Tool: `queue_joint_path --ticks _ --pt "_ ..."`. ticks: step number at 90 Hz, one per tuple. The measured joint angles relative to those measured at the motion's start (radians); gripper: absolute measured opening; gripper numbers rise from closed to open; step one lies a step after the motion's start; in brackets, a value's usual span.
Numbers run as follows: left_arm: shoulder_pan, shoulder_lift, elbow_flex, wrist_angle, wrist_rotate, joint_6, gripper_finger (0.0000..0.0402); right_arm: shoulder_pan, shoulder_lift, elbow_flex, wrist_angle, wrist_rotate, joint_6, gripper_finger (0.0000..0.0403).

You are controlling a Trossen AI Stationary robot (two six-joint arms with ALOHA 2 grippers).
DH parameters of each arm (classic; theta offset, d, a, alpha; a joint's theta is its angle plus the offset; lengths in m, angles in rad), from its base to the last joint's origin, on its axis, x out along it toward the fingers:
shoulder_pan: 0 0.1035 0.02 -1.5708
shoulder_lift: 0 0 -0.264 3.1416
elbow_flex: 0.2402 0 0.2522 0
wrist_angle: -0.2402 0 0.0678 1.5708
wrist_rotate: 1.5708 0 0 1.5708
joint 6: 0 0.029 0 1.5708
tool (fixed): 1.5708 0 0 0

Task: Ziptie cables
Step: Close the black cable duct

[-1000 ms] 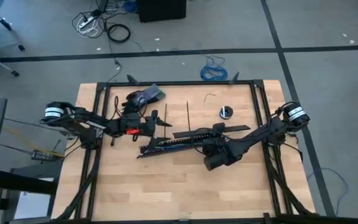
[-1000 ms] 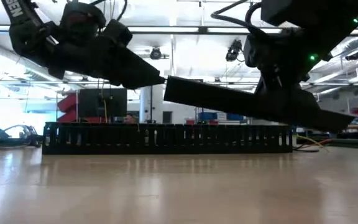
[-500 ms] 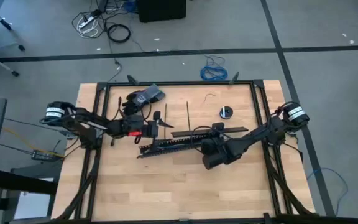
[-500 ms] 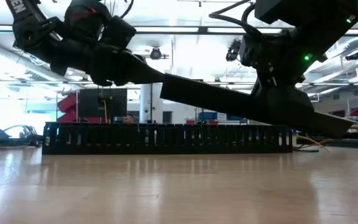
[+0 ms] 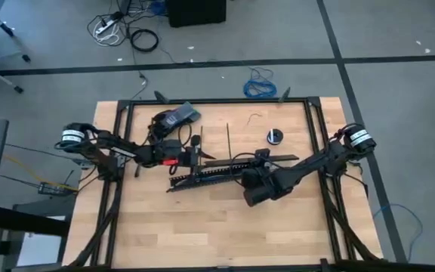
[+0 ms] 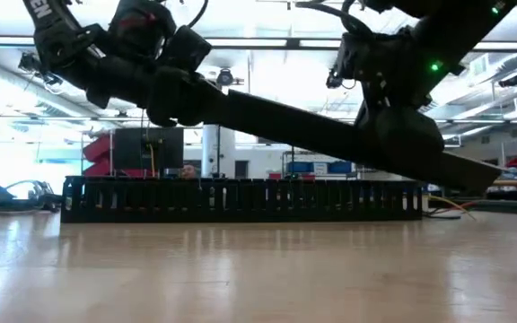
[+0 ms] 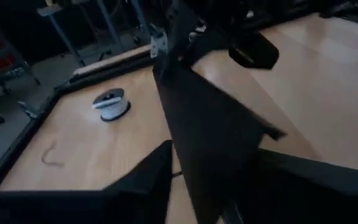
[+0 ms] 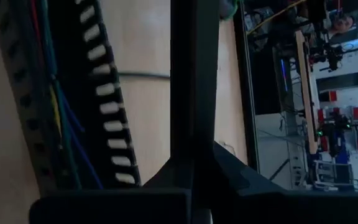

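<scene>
Right now both arms meet over the middle of the wooden table; the right gripper grips a long flat black strip, which looks like the lid of the slotted channel, and holds it tilted above that channel; in the right wrist view the strip runs straight up between the two dark fingers, clamped tight. The left gripper reaches in from the other side and meets the strip's near end; from the left wrist view the fingers stand spread on either side of it, but whether they pinch it I cannot tell. The cables, blue, green and red ones showing, lie inside the channel beside its slotted wall; the zipties lie straight on the table behind the channel, near each other. A small spool sits further back toward the right, and a curled wire scrap lies near the far edge.
</scene>
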Motion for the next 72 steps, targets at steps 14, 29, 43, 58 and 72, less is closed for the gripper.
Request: queue_joint_path --ticks 14,29,43,58,72 --pt "-0.011 -0.001 0.0 0.01 0.022 0.005 0.0009 0.002 0.0 0.0 -0.019 -0.017 0.035 0.0013" --pt "-0.03 -0.001 -0.001 0.012 -0.02 0.023 0.0002 -0.001 0.0 0.001 0.016 -0.077 0.024 0.0047" --pt "-0.046 -0.002 -0.001 0.033 -0.078 0.07 0.0001 -0.014 0.0 0.085 -0.001 -0.136 0.058 0.0102" --pt "-0.061 -0.002 0.002 0.051 -0.13 0.134 0.0 -0.049 0.0 0.224 -0.095 -0.307 0.143 0.0162" --pt "-0.086 -0.002 0.018 0.047 -0.166 0.286 0.0 -0.097 0.0 0.323 -0.195 -0.548 0.209 0.0219"
